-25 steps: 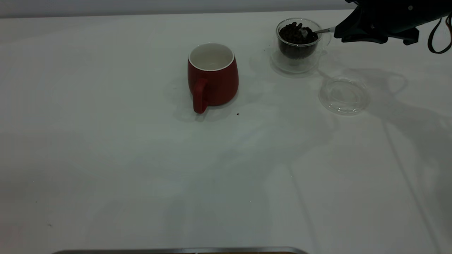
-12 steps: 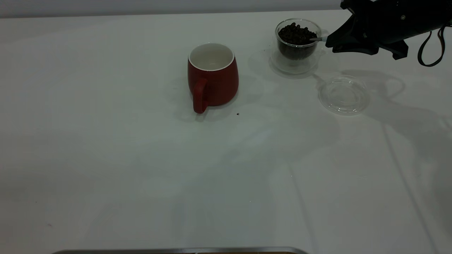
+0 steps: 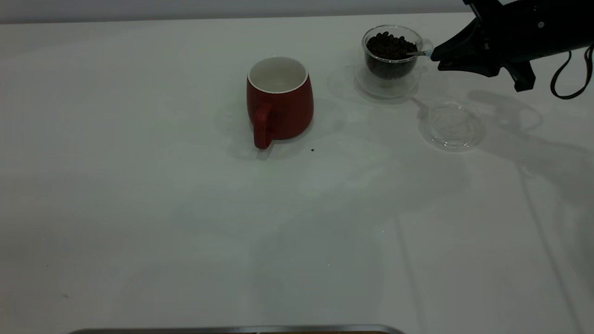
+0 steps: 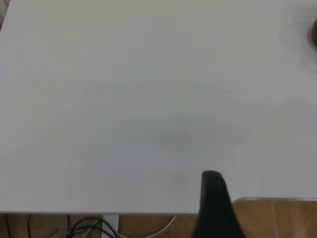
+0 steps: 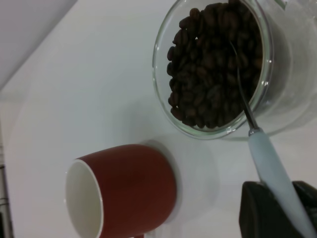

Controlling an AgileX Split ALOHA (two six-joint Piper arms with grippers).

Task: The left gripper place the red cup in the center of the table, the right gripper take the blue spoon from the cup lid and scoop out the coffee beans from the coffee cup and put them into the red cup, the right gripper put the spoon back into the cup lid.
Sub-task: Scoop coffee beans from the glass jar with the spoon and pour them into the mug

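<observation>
A large plain white counter carries a dark red ceramic mug with a white inside, standing upright near the middle with its loop handle toward the camera. Toward the right arm's side and farther back stands a small clear double-walled glass cup filled with dark brown roasted coffee beans. Near that cup, closer to the camera, a flat round clear glass lid lies with nothing on it. The right arm's black tool reaches in from the right edge, just beside the glass cup, clenched on the pale blue handle of a small metal teaspoon. The exterior view shows only a short silver stretch of the spoon crossing the cup's rim. The right wrist view shows more: the spoon's thin metal neck runs down among the beans, its bowl buried out of sight, and the blue handle passes between the tool's dark fingers. The red mug appears there beside the glass cup, apart from it. The left wrist view shows bare counter, a sliver of red at one edge, and one dark finger of the left tool; its grip cannot be told. No writing or brand can be read.
</observation>
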